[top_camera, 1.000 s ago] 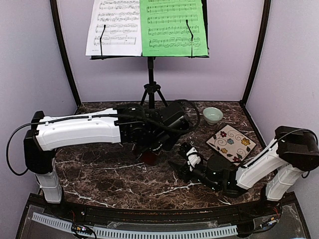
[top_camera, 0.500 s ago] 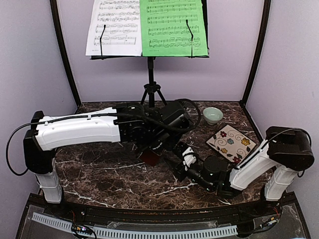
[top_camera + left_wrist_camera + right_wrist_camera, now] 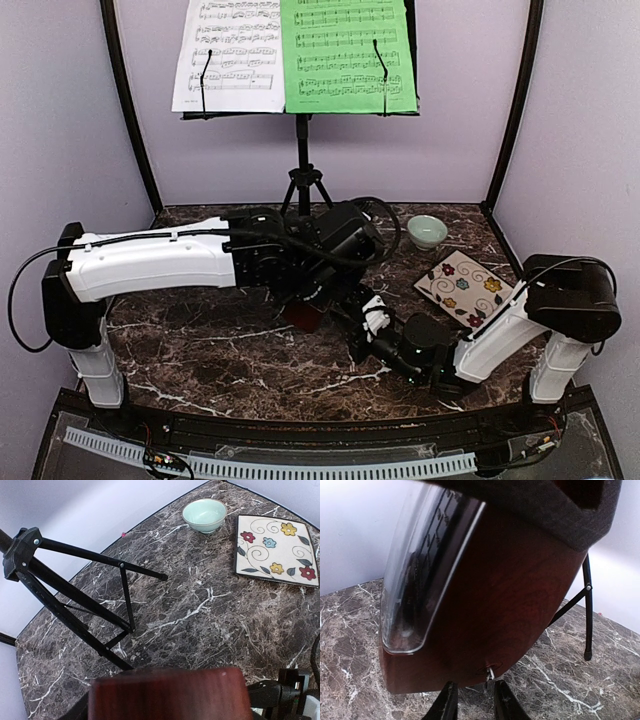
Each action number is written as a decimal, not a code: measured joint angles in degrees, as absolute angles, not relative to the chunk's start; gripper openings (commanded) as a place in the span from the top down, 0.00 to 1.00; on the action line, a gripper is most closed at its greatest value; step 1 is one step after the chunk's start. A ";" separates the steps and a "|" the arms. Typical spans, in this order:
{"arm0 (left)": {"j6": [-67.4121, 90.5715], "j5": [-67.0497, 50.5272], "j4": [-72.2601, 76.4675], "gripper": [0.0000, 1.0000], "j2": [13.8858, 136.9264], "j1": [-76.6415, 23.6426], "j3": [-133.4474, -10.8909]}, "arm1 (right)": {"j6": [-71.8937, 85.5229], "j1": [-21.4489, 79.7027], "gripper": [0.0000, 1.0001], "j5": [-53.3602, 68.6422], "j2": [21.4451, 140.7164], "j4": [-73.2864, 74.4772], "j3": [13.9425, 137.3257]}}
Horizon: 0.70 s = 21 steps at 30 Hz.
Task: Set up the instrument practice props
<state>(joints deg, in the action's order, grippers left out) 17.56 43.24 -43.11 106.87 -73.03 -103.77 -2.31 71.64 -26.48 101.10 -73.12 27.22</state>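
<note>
We note left gripper (image 3: 304, 296) clamped on the metronome (image 3: 495, 605) just before the music stand (image 3: 303, 185) legs, right gripper (image 3: 474, 689) parted beside its small metal key (image 3: 489, 671); a nudge there could twist it loose.

metronome (image 3: 510, 605): reddish-brown wood look, smooth, low sheen; front cover clear glossy plastic
table (image 3: 200, 610): dark marble pattern, white veins, polished
stand (image 3: 75, 605): black metal tubing, matt
white sheet (image 3: 228, 50): paper, matt
green sheet (image 3: 345, 55): paper, matt
plate (image 3: 277, 550): glazed ceramic look, painted flowers
bowl (image 3: 204, 515): pale-green glaze, smooth
</note>
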 measured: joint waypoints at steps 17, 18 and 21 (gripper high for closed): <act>14.94 40.34 -36.82 0.90 103.09 -73.14 -97.65 | -2.48 71.64 0.82 -27.05 101.10 -73.71 27.20; 14.76 40.18 -36.73 0.90 103.04 -73.14 -97.54 | -2.48 71.64 0.83 -27.05 101.10 -73.71 27.20; 14.48 39.97 -36.64 0.91 103.04 -73.14 -97.45 | -2.44 71.64 0.83 -27.22 101.10 -73.69 27.20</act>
